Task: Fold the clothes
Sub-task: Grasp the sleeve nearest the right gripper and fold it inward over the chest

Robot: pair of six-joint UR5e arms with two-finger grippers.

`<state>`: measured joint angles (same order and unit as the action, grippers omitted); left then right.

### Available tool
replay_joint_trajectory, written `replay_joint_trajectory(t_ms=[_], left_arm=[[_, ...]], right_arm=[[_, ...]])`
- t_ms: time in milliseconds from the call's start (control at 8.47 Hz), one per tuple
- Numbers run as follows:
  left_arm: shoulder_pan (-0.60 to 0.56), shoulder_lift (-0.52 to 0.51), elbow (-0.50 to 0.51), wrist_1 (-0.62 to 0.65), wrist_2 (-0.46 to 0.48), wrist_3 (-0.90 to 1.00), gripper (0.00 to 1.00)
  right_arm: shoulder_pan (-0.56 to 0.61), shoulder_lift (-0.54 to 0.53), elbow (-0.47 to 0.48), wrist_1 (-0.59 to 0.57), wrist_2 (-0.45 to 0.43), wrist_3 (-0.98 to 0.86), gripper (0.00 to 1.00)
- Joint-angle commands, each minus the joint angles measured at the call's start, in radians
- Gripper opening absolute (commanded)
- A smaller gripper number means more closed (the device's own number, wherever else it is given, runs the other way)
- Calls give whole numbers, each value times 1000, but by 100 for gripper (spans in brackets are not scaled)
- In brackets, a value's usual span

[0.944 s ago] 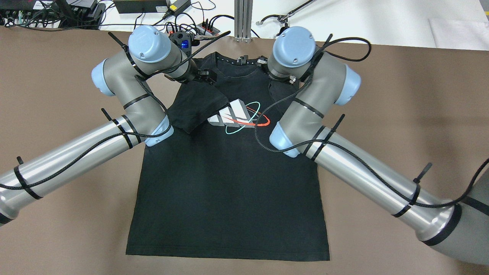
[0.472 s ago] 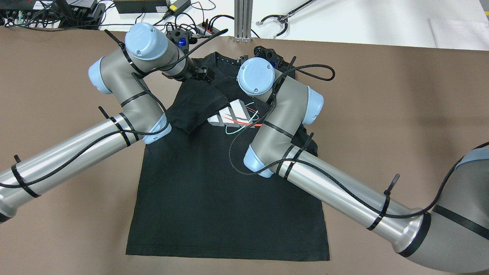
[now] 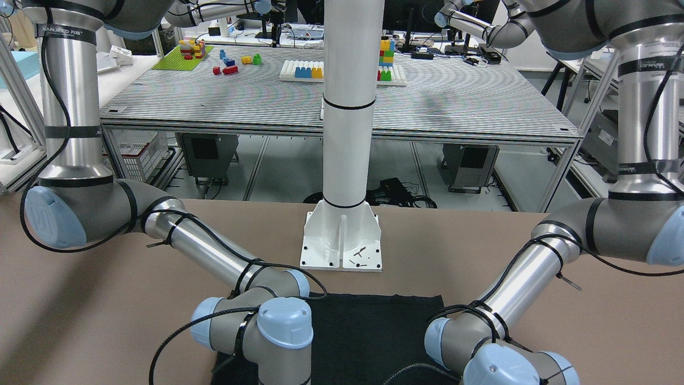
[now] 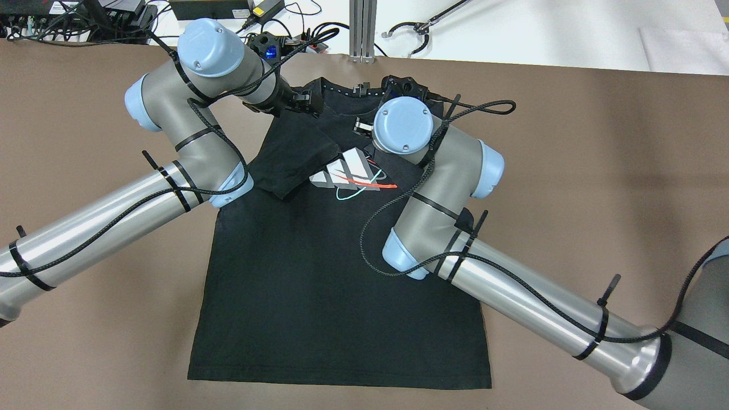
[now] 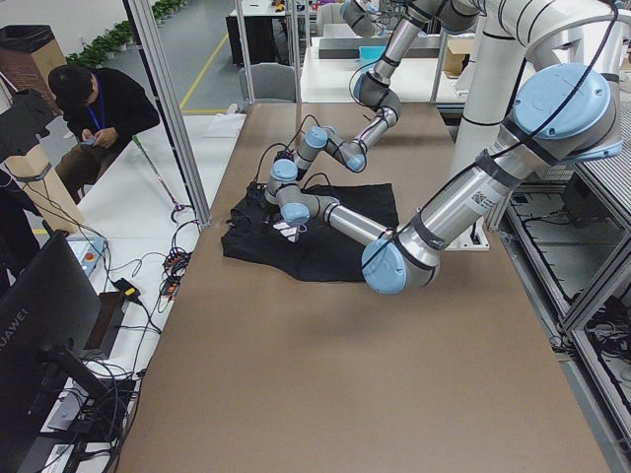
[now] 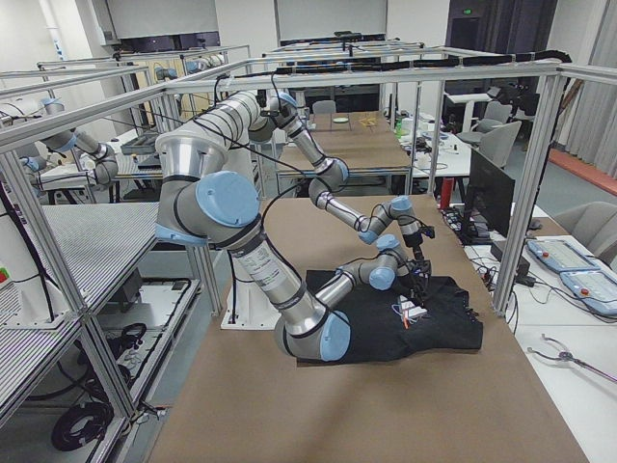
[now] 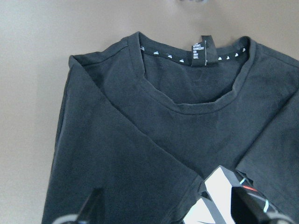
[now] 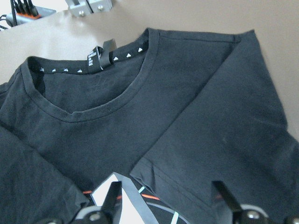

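A black T-shirt (image 4: 342, 296) with a white, red and teal logo (image 4: 350, 171) lies flat on the brown table, collar at the far edge. Its left sleeve (image 4: 290, 162) is folded in over the chest. The right wrist view shows the right sleeve (image 8: 219, 126) folded in too. My left gripper (image 4: 304, 105) hovers over the left shoulder, open and empty, with its fingertips (image 7: 91, 207) apart over the cloth. My right gripper (image 4: 364, 126) hovers just below the collar (image 8: 93, 109), open and empty, with its fingertips (image 8: 224, 198) apart.
Power strips and cables (image 4: 216, 8) lie past the table's far edge, beside a metal post (image 4: 361, 28). The robot's white column base (image 3: 342, 243) stands behind the shirt's hem. A person (image 5: 99, 108) sits beyond the table's far side.
My right arm swung from the shirt's right shoulder inward over the chest, then drew back slightly. My left arm lifted slightly toward the far edge.
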<state>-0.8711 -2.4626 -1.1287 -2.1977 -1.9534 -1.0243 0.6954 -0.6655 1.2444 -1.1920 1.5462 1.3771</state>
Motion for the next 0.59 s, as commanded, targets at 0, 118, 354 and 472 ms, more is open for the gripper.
replay_joint_trajectory(t_ms=[0,118,354,472], left_arm=[[16,94,-167,6,5,-164,95],[42,181,-275,6,11,-240,95],[142,369,-478,3,100,-354,95],[194,464,-587,1,126,-406,95]], right_arm=[[-34,-180,267,-46,67,23,93],[-74,-291,397,-49,66,66,93],[-146,-482,625,-44,64,204,92],[-187,-561,715,-41,54,274,93]])
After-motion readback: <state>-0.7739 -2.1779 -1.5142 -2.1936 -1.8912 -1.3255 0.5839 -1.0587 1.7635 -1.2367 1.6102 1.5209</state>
